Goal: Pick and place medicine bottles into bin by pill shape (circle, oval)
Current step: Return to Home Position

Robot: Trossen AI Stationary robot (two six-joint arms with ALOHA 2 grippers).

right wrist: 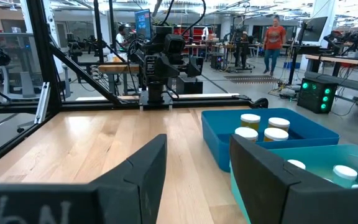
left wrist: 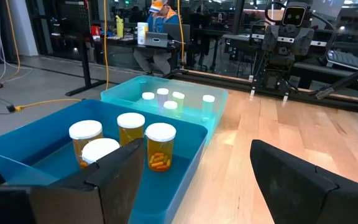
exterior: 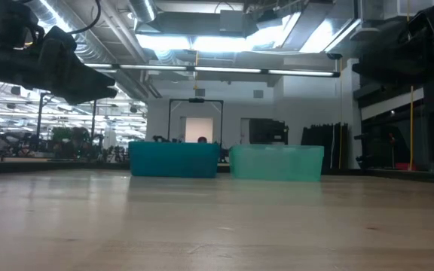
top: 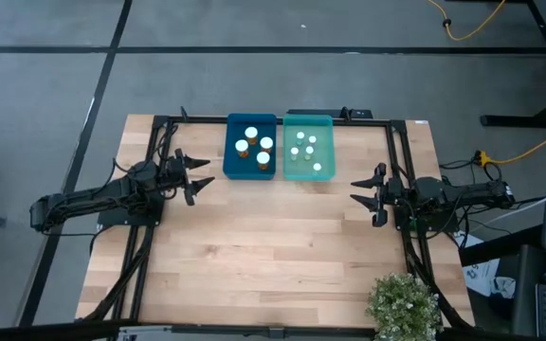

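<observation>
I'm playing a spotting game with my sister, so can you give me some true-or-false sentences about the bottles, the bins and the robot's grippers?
1. Four orange bottles stand in the blue bin. True.
2. The left gripper is holding a bottle. False: it is open and empty, beside the blue bin.
3. Five small pale bottles are in the green bin. True.
4. One bottle lies on the table outside the bins. False: every bottle in view is inside a bin.
5. The right gripper is shut. False: it is open and holds nothing.
</observation>
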